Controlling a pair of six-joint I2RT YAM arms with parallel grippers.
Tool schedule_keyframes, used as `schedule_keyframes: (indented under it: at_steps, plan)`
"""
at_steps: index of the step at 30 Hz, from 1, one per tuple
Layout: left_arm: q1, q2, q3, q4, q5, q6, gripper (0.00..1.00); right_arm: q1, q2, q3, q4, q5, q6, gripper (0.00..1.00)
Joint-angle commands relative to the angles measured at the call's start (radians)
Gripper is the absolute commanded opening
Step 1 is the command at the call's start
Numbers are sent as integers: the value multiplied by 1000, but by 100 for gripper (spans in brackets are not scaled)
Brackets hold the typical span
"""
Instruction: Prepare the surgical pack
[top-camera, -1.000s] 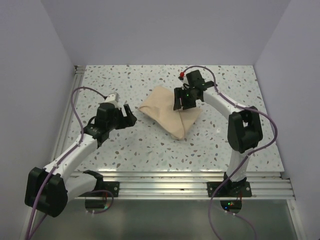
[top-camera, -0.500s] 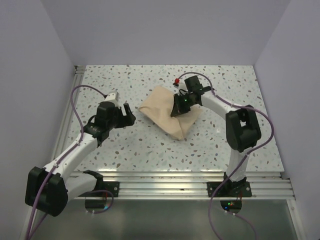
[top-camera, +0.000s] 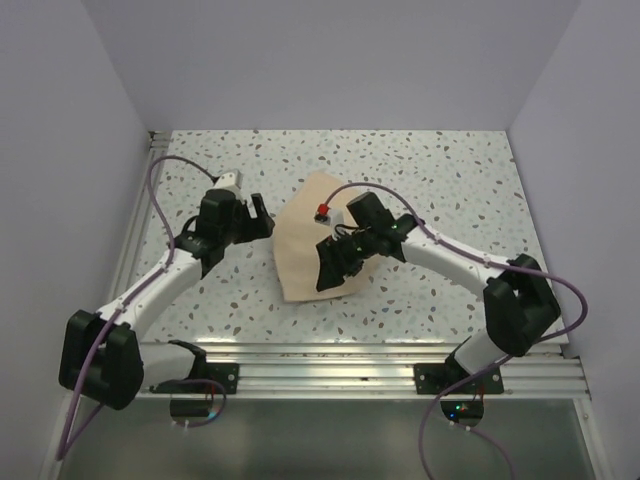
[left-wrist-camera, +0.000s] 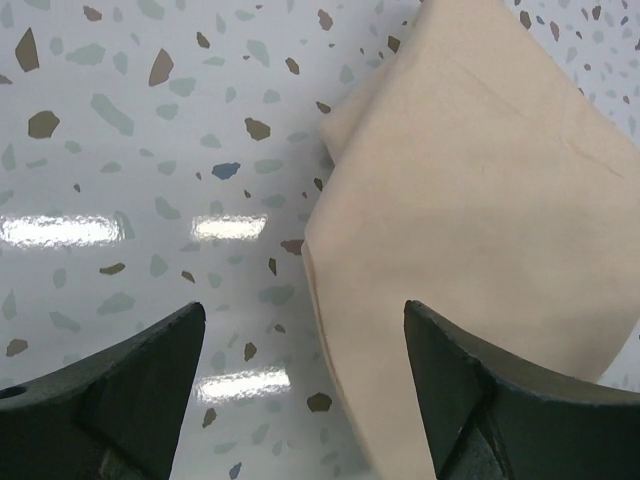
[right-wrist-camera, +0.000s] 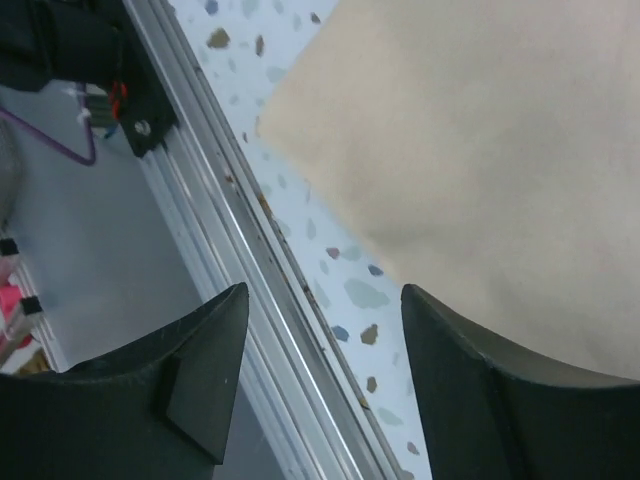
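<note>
Left gripper (top-camera: 258, 222) hovering left of centre, fingers spread wide, gripping nothing, tips just beside pack's left edge. Surgical pack (top-camera: 300, 255) lying mid-frame on speckled table (top-camera: 450, 180), tan cloth folded flat. Right gripper (top-camera: 328, 272) hanging over pack's lower part, fingers spread, pinching nothing.

The white, speckled desk (top-camera: 450, 180) carries the surgical pack (top-camera: 298, 245), a tan cloth bundle lying flat near the middle, slightly left. Aluminium rails (top-camera: 350, 358) line the desk's near edge.
</note>
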Motion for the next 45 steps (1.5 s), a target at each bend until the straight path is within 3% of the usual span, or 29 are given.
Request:
schedule_keyframes:
  at_steps: [1, 4, 9, 13, 19, 20, 22, 23, 26, 29, 35, 45]
  plan:
    - [6, 79, 107, 92, -13, 22, 84, -13, -78, -85, 8, 72, 26, 68]
    - [6, 177, 159, 134, 7, 33, 84, -44, -178, -136, 64, 178, 121, 69]
    - [6, 361, 283, 198, 71, 50, 83, -96, -238, -119, 27, 495, 242, 68]
    - [6, 481, 359, 214, 107, 53, 78, -205, -215, -145, 38, 496, 293, 70]
    - [8, 567, 357, 258, 156, 42, 64, -228, -115, -148, 74, 511, 313, 72]
    - [8, 580, 356, 258, 166, 41, 56, -228, -82, -148, 94, 508, 317, 72]
    - [8, 605, 340, 264, 194, 30, 44, -228, -54, -148, 108, 494, 320, 62]
    - [8, 607, 324, 278, 202, 12, 33, -231, -35, -151, 122, 494, 320, 58]
    - [8, 578, 218, 350, 186, -16, 14, -240, -14, -179, 151, 483, 320, 42]
    - [8, 513, 78, 437, 134, -62, 3, -274, 15, -208, 179, 460, 322, 32]
    - [-8, 400, -193, 611, 75, -168, 0, -360, 46, -219, 197, 473, 328, 27]
    - [-284, 127, -499, 682, -310, -362, 0, -398, 158, -4, 140, 586, 328, 28]
